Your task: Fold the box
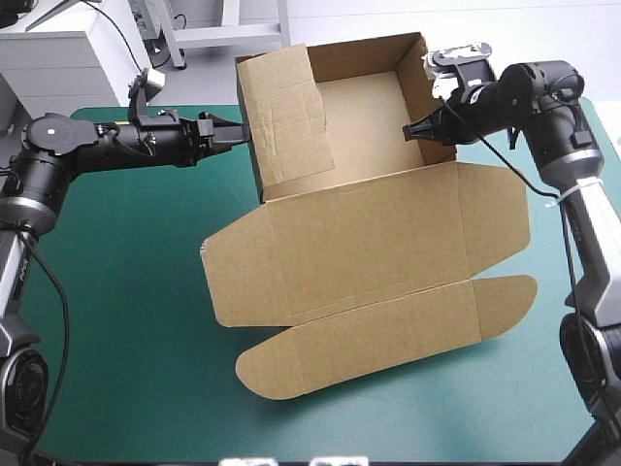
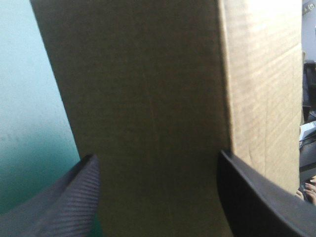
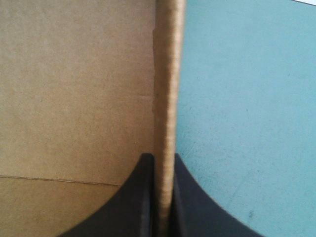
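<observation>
Your box (image 1: pixel 388 243) stands toward the table's (image 1: pixel 126 320) 12 o'clock, lid flat toward 6; left gripper (image 1: pixel 241 133) at its 9 o'clock wall, right gripper (image 1: pixel 413 131) astride the 3 o'clock wall

Left wrist view: box (image 2: pixel 148 98) wall soft, ends run out of frame; contact with spread fingers (image 2: pixel 74 197) unclear. From above, left gripper (image 1: pixel 241 132) tips merge with wall's outer face. Right gripper (image 1: pixel 417 130) tips half hidden by the right wall they pinch. Folded-in flap hides part of tray floor.
</observation>
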You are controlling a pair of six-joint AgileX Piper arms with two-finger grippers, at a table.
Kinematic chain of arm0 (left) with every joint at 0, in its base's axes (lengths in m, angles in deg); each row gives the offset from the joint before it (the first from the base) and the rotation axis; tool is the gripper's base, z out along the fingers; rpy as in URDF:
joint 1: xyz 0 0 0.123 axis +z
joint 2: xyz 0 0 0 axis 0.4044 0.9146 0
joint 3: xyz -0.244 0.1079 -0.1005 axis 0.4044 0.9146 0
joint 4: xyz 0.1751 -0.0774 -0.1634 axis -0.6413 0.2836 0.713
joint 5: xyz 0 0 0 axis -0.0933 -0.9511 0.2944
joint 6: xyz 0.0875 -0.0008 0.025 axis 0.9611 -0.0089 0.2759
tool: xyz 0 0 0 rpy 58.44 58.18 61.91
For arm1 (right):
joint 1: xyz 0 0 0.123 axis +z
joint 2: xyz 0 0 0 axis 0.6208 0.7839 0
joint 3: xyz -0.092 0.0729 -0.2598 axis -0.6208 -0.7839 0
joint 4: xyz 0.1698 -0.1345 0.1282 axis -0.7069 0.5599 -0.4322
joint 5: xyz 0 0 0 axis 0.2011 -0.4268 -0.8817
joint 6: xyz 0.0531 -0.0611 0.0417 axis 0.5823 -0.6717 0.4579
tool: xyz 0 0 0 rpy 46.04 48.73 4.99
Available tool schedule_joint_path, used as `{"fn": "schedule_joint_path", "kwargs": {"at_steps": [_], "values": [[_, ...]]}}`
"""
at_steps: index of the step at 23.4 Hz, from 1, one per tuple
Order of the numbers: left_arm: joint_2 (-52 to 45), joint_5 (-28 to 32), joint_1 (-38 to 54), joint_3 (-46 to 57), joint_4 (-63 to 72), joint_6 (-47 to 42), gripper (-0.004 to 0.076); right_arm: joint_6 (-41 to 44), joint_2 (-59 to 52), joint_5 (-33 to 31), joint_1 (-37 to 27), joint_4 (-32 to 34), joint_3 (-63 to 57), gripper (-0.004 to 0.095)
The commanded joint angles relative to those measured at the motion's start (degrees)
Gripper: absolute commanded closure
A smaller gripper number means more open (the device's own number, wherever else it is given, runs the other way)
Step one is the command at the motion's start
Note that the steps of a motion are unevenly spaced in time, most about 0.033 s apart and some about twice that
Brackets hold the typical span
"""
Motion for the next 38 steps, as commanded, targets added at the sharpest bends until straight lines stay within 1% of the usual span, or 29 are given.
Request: {"fn": "schedule_joint_path", "kwargs": {"at_steps": [1, 4, 9, 10, 13, 16, 17, 19, 21, 23, 25, 28, 29, 31, 35, 38], "values": [[-2.7, -1.2, -0.5, -1.9, 4.8, -1.5, 0.0201, -0.6, -2.9, 2.3, 0.0, -1.3, 1.7, 0.0926], [-2.7, -2.0, -0.5, -1.9, 7.9, -1.5, 0.0201, -0.6, -2.9, 1.8, 0.0, -1.3, 1.7, 0.0926], [-2.7, -3.6, -0.5, -1.8, 6.2, -1.5, 0.0204, -0.6, -2.9, 1.0, 0.0, -1.3, 1.7, 0.0926], [-2.7, -3.5, -0.5, -1.8, 6.4, -1.5, 0.0212, -0.6, -2.9, 1.0, 0.0, -1.3, 1.7, 0.0926], [-2.7, -0.5, -0.5, -1.8, 7.0, -1.1, 0.0219, -0.6, -2.9, 1.0, 0.0, -1.3, 1.7, 0.0926], [-2.7, -0.7, -0.5, -2.3, 3.7, -2.0, 0.0219, -0.6, -2.9, 1.0, 0.0, -1.5, 1.7, 0.0925], [-2.7, -0.9, -0.6, -2.8, 0.0, -5.2, 0.0219, -0.6, -2.9, 1.0, 0.0, -1.5, 1.7, 0.0926], [-2.7, -0.9, -1.0, -3.8, -5.1, -9.0, 0.0219, -0.6, -2.9, 1.0, 0.0, -1.5, 1.7, 0.0926], [-2.7, -0.9, -3.3, -5.8, -13.4, -14.7, 0.0219, -0.6, -2.9, 1.1, 0.0, -1.5, 1.7, 0.0926], [-2.7, -0.7, -5.7, -7.1, -19.0, -18.2, 0.0219, -0.6, -2.9, 1.5, 0.0, -1.5, 1.7, 0.0926], [-2.8, 1.3, -8.9, -7.6, -25.1, -23.2, 0.0219, -0.6, -2.9, 2.0, 0.0, -1.6, 1.7, 0.0926], [-3.6, 7.1, -14.0, -7.6, -34.2, -32.6, 0.0219, -0.5, -3.0, 2.6, 0.0, -1.8, 1.7, 0.0925], [-4.0, 9.8, -16.5, -7.6, -39.0, -37.9, 0.0219, -0.4, -3.0, 2.7, 0.0, -1.9, 1.7, 0.0925], [-4.4, 11.9, -19.7, -7.6, -44.7, -43.2, 0.022, -0.4, -3.0, 2.8, 0.0, -2.7, 1.7, 0.0925], [-4.4, 12.5, -25.0, -7.6, -55.2, -51.3, 0.022, -0.6, -3.0, 3.1, 0.2, -4.3, 1.8, 0.0926], [-3.9, 12.4, -28.3, -7.6, -62.6, -57.2, 0.0219, -0.6, -3.1, 2.9, 0.7, -4.2, 1.8, 0.0925]]}}
